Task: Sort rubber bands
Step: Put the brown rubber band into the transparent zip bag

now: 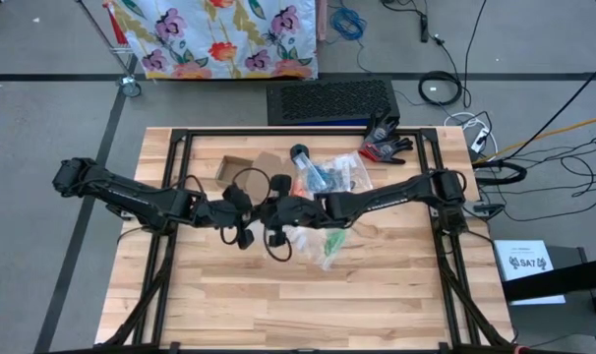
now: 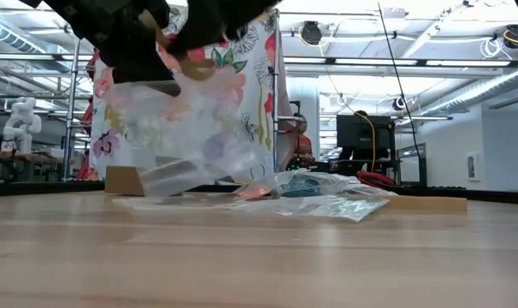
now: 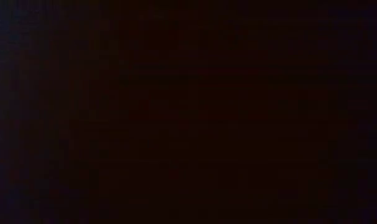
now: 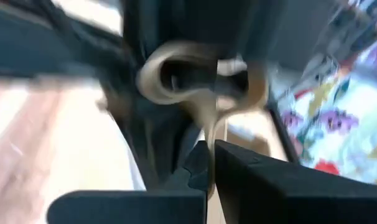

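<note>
**Two grippers met over a clear bag at mid-table, a tan rubber band pinched between them.**

Nearest the low camera lay bare wood table [image 1: 278, 305]. Above it, the right gripper [image 4: 211, 152] had its jaws closed on a tan rubber band [image 4: 157, 78], thin, soft and stretchy, likely best taken along a single strand. The left gripper [image 1: 241, 218] sat close by, jaws unreadable. A limp clear bag [image 2: 186, 137] hung beneath. Beyond lay crinkled bags [image 1: 329, 177] holding more coloured bands, then a cardboard box [image 1: 234, 167].
</note>
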Robot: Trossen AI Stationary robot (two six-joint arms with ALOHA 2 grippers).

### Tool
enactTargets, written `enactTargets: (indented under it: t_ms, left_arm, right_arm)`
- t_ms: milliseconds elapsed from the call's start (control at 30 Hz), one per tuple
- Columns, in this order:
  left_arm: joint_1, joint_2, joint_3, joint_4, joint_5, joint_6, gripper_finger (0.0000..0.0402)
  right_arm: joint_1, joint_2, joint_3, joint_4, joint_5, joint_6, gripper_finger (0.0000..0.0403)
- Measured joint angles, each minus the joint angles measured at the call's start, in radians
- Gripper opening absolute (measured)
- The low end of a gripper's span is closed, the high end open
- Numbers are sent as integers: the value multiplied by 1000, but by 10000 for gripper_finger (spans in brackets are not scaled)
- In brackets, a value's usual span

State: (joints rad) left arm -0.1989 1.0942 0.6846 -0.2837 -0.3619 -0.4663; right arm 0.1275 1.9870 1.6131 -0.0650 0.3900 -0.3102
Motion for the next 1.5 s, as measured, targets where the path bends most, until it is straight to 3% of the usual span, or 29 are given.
enactTargets:
  t_ms: [333, 600, 767, 933, 1067, 1500]
  left_arm:
    - [0, -9, -1, 21, 39, 0, 0]
    - [2, -14, 2, 23, 50, -19, 0]
    - [5, -9, 2, 13, 55, -26, 0]
    - [4, -8, 2, 8, 65, -26, 0]
    - [3, -8, 0, 6, 69, -27, 0]
    - [6, -7, -6, 23, 95, -52, 0]
  right_arm:
    - [0, 69, 3, -136, 11, 92, 0]
    - [24, 48, -1, -125, 42, 48, 0]
    - [36, 42, -1, -85, 159, 21, 0]
    - [49, 35, 0, -12, 122, -35, 0]
    - [54, 35, 0, -75, 44, 1, 0]
    - [21, 67, 4, -158, 54, 35, 0]
